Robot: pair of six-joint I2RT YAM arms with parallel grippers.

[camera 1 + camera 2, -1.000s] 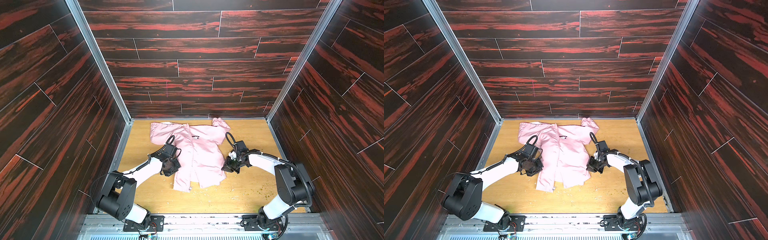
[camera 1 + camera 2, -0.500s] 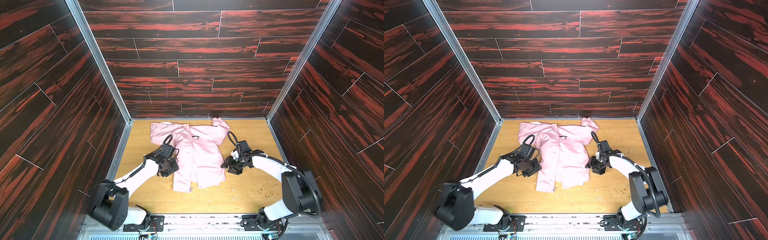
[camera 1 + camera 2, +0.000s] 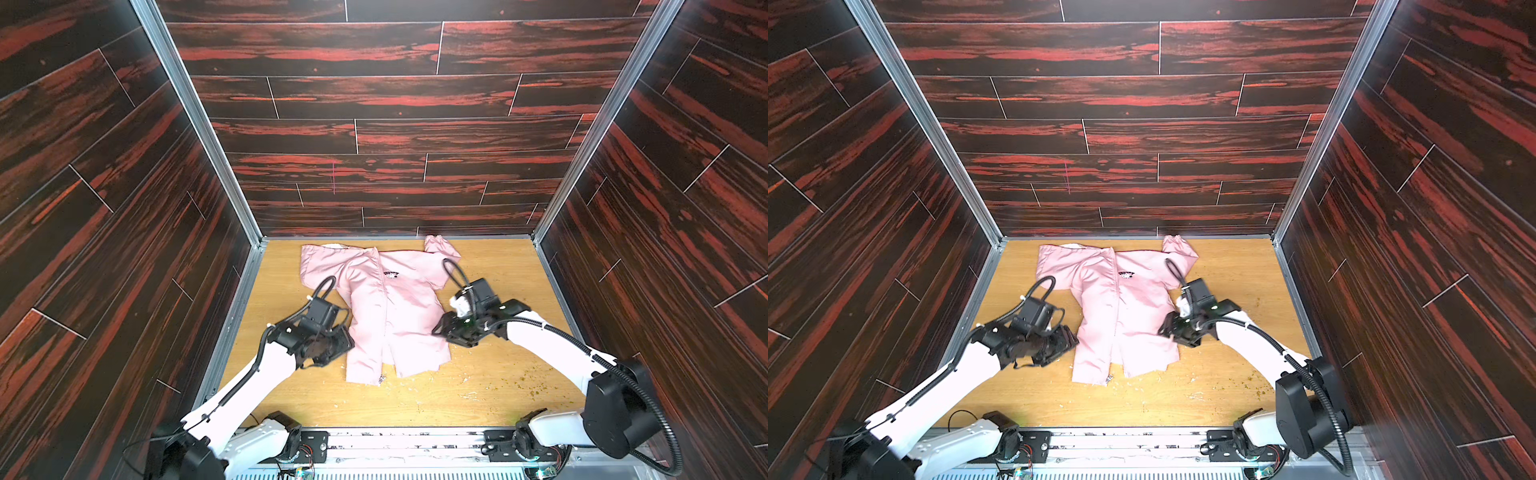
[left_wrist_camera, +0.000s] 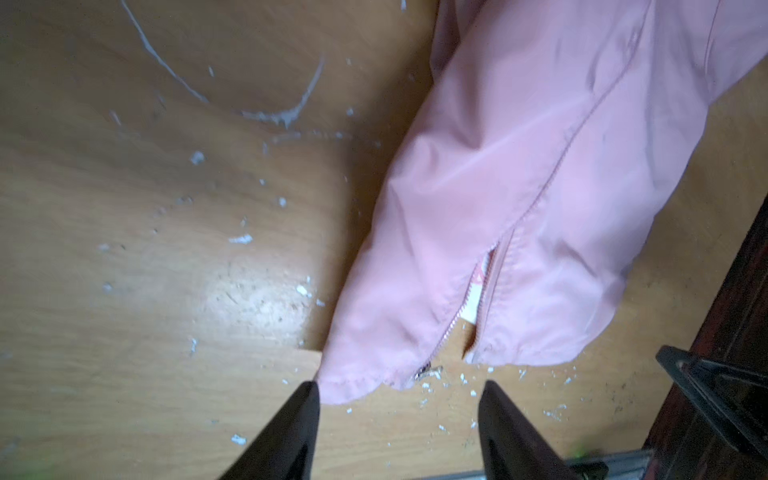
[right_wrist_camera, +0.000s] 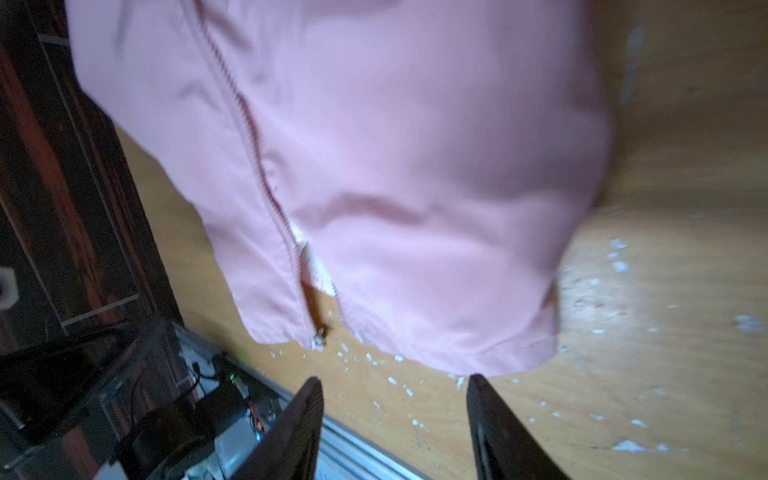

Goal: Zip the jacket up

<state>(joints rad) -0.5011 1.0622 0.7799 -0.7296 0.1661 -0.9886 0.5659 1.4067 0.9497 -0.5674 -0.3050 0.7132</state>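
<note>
Having let go moments ago, left gripper point(image 4: 401, 384) and right gripper point(image 5: 395, 378) are hovering wide-jawed and empty beside the jacket point(image 3: 390, 307), lying flat on the table point(image 3: 478, 395), zip gaping at the hem.

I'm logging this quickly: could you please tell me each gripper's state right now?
Left gripper: open, holding nothing, tips near the jacket hem.
Right gripper: open, holding nothing, tips near the jacket hem.

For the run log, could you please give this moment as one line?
jacket: flat on table, front gaping at hem | zipper slider: at hem | left gripper: open, empty | right gripper: open, empty
</note>
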